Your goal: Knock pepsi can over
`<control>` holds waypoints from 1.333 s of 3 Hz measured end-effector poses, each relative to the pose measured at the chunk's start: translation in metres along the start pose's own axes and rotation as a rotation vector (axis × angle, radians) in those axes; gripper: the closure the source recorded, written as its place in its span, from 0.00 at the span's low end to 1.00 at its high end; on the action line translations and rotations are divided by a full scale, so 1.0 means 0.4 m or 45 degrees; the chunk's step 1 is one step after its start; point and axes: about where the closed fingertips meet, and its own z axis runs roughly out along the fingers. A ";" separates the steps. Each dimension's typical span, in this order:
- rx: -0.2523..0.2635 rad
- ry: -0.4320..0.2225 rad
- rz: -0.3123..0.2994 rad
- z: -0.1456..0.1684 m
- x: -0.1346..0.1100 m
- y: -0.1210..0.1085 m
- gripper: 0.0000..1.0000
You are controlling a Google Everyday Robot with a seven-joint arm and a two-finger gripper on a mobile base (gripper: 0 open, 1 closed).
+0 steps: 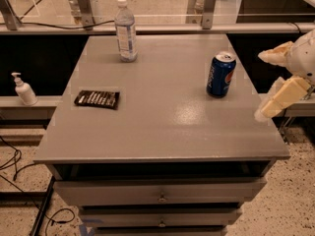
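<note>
The pepsi can [220,74], blue with a silver top, stands upright on the right part of the grey table [162,117]. My gripper [266,85] is at the right edge of the view, just off the table's right side, to the right of the can and apart from it. Its two cream fingers [283,98] are spread wide, one high and one low, and hold nothing.
A clear water bottle [126,31] with a white cap stands at the table's back left. A dark snack packet [97,99] lies flat on the left. A white pump bottle [22,89] stands on a ledge left of the table. Drawers are below the tabletop.
</note>
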 end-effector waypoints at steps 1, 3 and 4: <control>0.001 -0.140 0.039 0.055 0.021 -0.059 0.00; -0.012 -0.144 0.043 0.067 0.021 -0.058 0.00; 0.015 -0.275 0.107 0.095 0.015 -0.104 0.00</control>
